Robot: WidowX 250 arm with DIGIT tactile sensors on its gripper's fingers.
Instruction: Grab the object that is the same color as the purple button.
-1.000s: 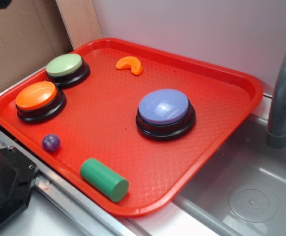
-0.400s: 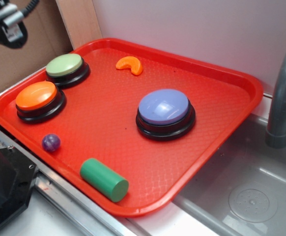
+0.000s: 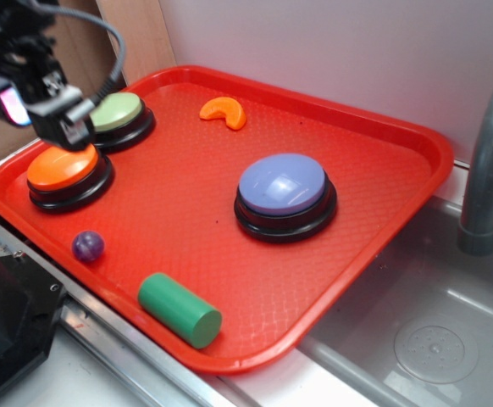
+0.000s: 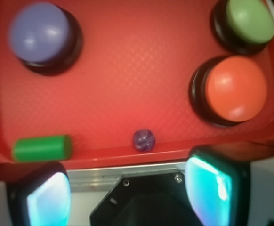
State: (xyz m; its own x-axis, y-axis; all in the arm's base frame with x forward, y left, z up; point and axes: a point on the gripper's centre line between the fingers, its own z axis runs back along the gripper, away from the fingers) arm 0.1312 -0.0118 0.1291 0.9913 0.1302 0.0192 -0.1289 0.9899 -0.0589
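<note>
Purple glossy marble-sized ball sits untouched; my end effector, fingers spread, hovers high, so I judge descent comes next.

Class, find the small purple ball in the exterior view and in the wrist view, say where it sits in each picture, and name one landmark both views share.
Exterior: purple ball at lower left, near the tray's front edge, below the orange button.
Wrist: purple ball at lower centre, just inside the tray's near rim, left of and below the orange button.
Shared landmark: the green cylinder, lying along the same tray edge.
</note>
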